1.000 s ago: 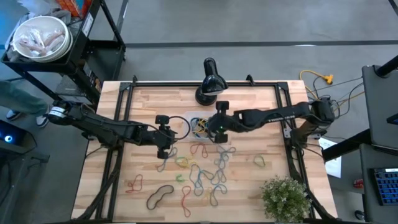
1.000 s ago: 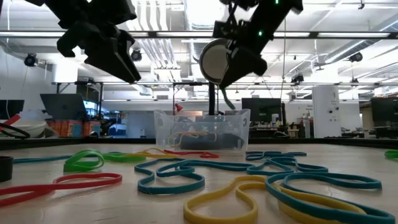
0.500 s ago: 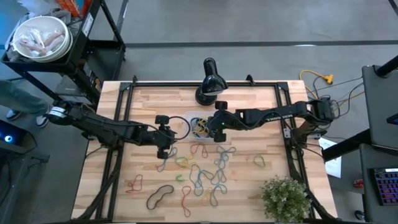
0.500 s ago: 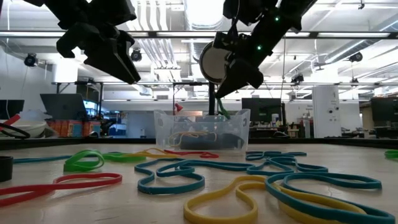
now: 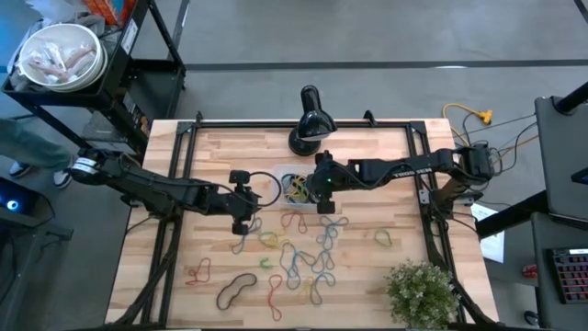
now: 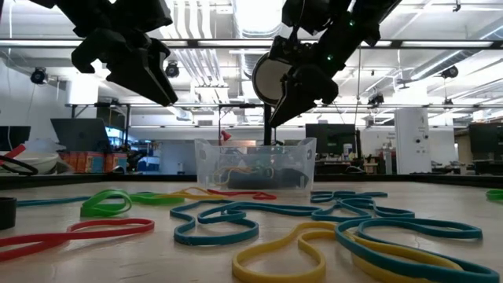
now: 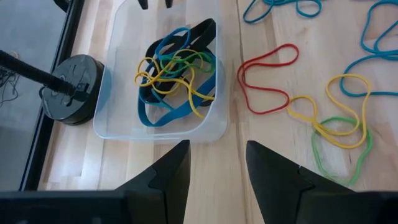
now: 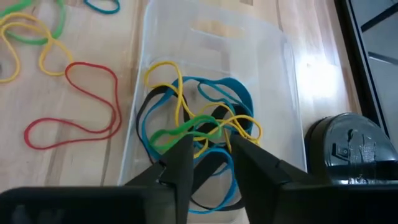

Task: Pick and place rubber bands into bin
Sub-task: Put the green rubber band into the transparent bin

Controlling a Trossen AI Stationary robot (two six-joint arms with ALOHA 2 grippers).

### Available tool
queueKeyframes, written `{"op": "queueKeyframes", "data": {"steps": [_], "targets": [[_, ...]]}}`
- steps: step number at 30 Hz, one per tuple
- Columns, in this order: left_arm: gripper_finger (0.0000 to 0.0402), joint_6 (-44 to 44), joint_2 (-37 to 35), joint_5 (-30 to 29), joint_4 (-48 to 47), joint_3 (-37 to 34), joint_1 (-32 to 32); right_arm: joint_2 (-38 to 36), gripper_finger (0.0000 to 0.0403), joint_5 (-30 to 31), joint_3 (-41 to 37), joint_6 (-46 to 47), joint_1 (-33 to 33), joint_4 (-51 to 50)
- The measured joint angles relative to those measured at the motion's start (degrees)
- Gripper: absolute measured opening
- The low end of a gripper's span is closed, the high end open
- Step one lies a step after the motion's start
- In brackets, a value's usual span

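The right gripper [image 5: 319,191] hangs directly above the bin [image 5: 296,187], a clear tray near the middle of the table [image 5: 386,147], and its fingers [image 8: 180,163] stand slightly apart with nothing between them. Below them, inside the bin, lies a tangle of rubber bands [image 8: 196,127] in blue, yellow, green and black, resting on the tray floor and not touching the gripper. The left gripper [image 5: 241,214] hovers over the wood just beside the bin, its fingers [image 7: 171,171] spread and empty, pointing toward the tray. Outside the bin, a red band [image 7: 264,81] lies close beside its wall, next to a yellow band [image 7: 336,109] and a green band [image 7: 339,146]. More loose bands in blue, yellow and red are scattered across the table's nearer half.
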Motion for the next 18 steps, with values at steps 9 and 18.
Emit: {"op": "queueKeyframes", "data": {"steps": [9,18], "targets": [[0.0141,-1.2,0.0,9.7,0.0,0.0,0.0,-0.1,0.0128,0.0,0.0,-0.5,2.7,0.0],[0.0141,-6.4,5.0,14.5,0.5,0.0,-1.7,-0.1,0.0108,0.0,0.0,0.7,8.0,-0.6]]}}
